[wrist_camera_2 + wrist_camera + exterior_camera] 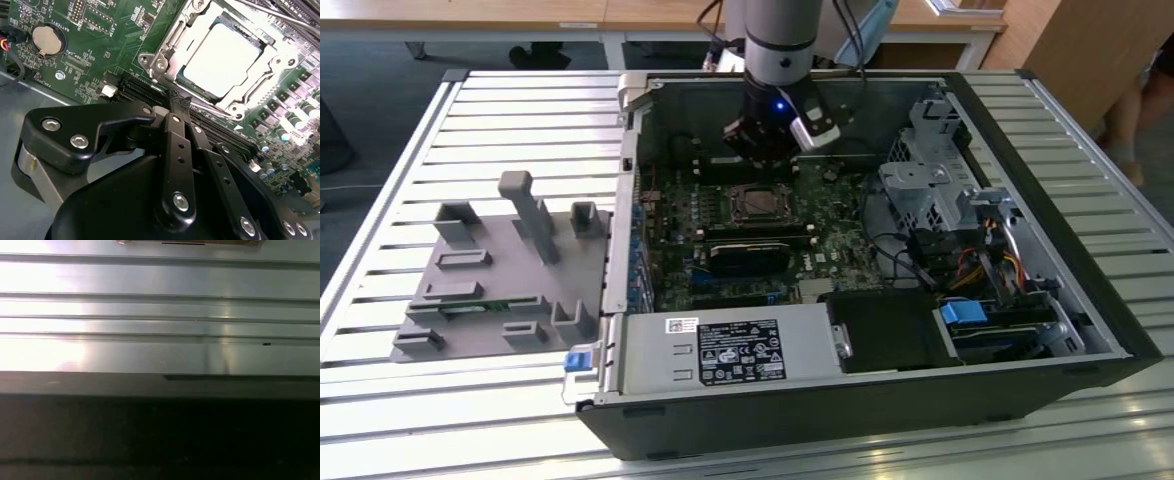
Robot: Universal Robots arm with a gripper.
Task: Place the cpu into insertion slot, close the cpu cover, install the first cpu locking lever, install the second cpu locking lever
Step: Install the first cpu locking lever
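Tool [179,102] closed, fingertips together, nothing gripped, poised just beside the socket edge. Cpu [226,59] seated in insertion slot [758,204], silvery top showing through the cut-out of cpu cover [172,37], which lies flat over it. Best pressed squarely along the cover's edge, avoiding side load on the green board [95,30]. Open computer case [1067,300] on slatted surface [400,400], housing power supply box [727,352].

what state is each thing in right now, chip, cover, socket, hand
chip: seated flat in the socket, metal top showing
cover: lying down around the chip as a frame
socket: filled, on the green board inside the open computer case
hand: fingers closed together, holding nothing, close beside the socket
coin battery: sitting in its holder
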